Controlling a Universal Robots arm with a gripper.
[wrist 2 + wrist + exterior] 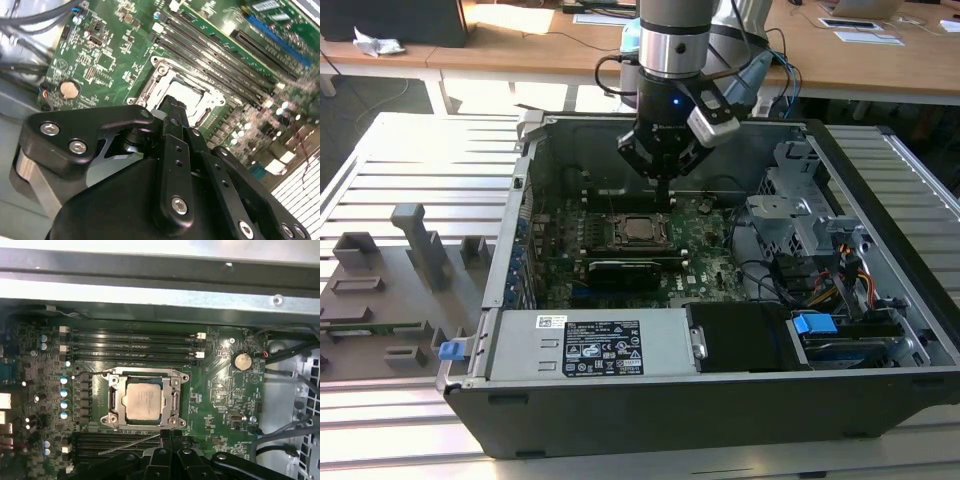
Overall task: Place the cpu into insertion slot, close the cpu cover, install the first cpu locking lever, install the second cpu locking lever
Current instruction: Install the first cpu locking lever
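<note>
Gripper (169, 435) jaws clenched, empty, tips just beside cpu cover (176, 399); cover lowered flat, framing cpu (144, 400); thin locking lever (127, 444) slants free nearby.

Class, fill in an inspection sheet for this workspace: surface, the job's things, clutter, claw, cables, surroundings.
Surface: slatted grey table carrying an open computer case.
Job's things: cpu lies in the insertion slot; cpu cover appears to lie flat around it; a thin locking lever juts out diagonally and seems unlatched.
Clutter: grey fixture blocks on the exterior view's left.
Claw: claw shut, tips at the socket's edge, close to the lever's end.
Cables: coloured bundle inside the case, on the exterior view's right.
Surroundings: wooden desks behind the table.
</note>
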